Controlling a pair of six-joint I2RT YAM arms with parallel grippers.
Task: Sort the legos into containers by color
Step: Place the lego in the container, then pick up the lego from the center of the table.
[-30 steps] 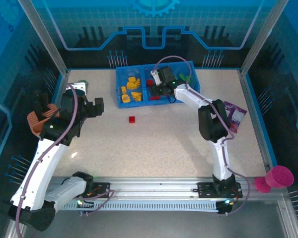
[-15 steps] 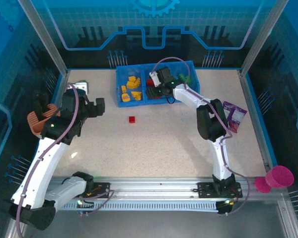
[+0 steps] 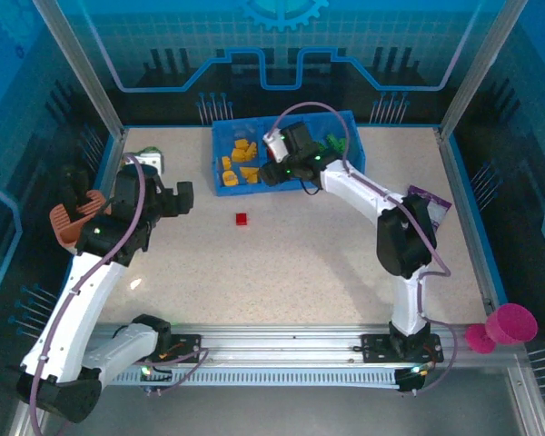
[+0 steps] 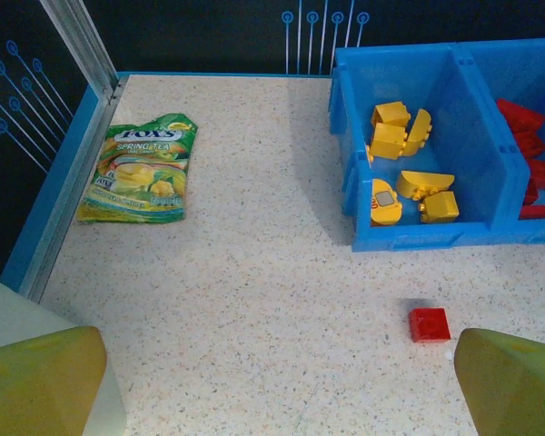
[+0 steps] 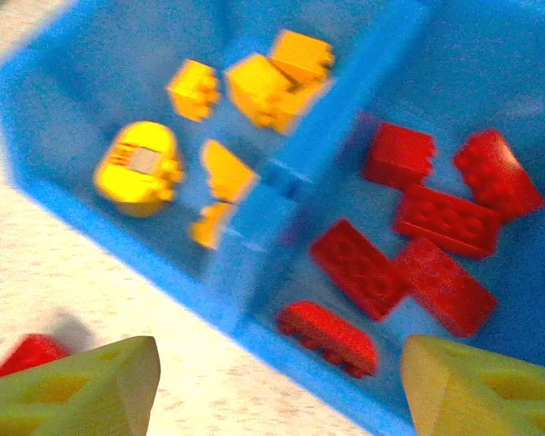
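Nearly sorted: one red lego [image 4: 430, 324] lies on the table [image 4: 254, 272], six o'clock of the tray [image 4: 418, 238]; left tool [image 4: 277, 381] and right tool [image 5: 282, 381] gape empty.

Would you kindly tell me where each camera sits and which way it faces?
Top external: above and behind, looking down; both arms show.
Left wrist: on the left gripper, facing forward-down toward the blue tray; own fingertips show.
Right wrist: on the right gripper, looking into the tray; own fingertips show.
Shared: the loose red lego.
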